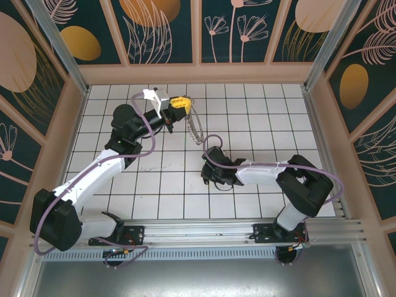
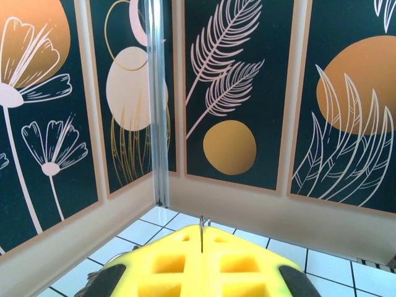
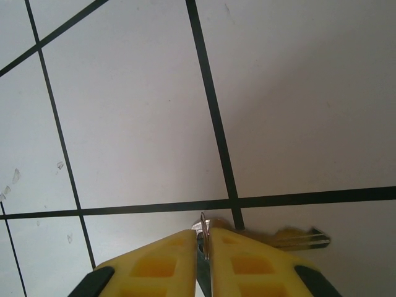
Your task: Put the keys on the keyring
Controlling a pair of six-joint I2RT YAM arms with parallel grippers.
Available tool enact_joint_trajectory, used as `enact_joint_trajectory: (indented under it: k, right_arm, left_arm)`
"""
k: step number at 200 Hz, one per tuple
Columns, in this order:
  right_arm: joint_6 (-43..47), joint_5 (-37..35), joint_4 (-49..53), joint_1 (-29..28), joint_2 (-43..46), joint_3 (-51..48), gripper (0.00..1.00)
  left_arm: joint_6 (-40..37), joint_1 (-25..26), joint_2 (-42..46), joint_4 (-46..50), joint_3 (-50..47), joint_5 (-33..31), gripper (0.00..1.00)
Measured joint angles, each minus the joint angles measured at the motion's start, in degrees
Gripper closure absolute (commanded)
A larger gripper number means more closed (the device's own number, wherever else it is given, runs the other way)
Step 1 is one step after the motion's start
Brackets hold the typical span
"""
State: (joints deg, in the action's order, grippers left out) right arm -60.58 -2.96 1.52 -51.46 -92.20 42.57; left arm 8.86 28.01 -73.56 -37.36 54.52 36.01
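Left pincer (image 1: pixel 184 103) grips the keyring (image 1: pixel 196 130) aloft; right pincer (image 3: pixel 203 235) pinches a thin silver piece (image 3: pixel 202 223), key (image 3: pixel 297 237) lying just beside.

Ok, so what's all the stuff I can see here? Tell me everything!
keyring: one, loop of silvery metal links, hanging above the table from the left gripper
key: one, silvery-gold blade, lying on a white tile, one end under the right gripper
table: one, white tiles with black lines, under everything
walls: dark panels with orange and cream flowers and leaves, around the table
rail: one, silver, along the near edge
left arm: one, white and black, raised
right arm: one, white and black, bent low
left gripper: yellow fingers, shut on the keyring
right gripper: yellow fingers, shut on a thin silver piece, down at the tile
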Motion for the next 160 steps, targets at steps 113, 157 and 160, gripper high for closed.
enact_joint_trajectory:
  k: [113,157,160]
  right_arm:
    - [6.14,-2.4,2.54,2.03,14.34,-1.99,1.0]
    - [15.19,-3.89,1.9,9.77,31.93,-2.16,1.0]
    - [15.74,-3.87,1.77,10.29,32.76,-2.19,1.0]
  left_arm:
    - [0.42,0.0,-1.46,0.11,0.76,0.83,1.0]
    - [-0.26,0.0,-1.46,1.51,1.6,0.72,1.0]
    - [-0.26,0.0,-1.46,1.66,1.66,0.74,1.0]
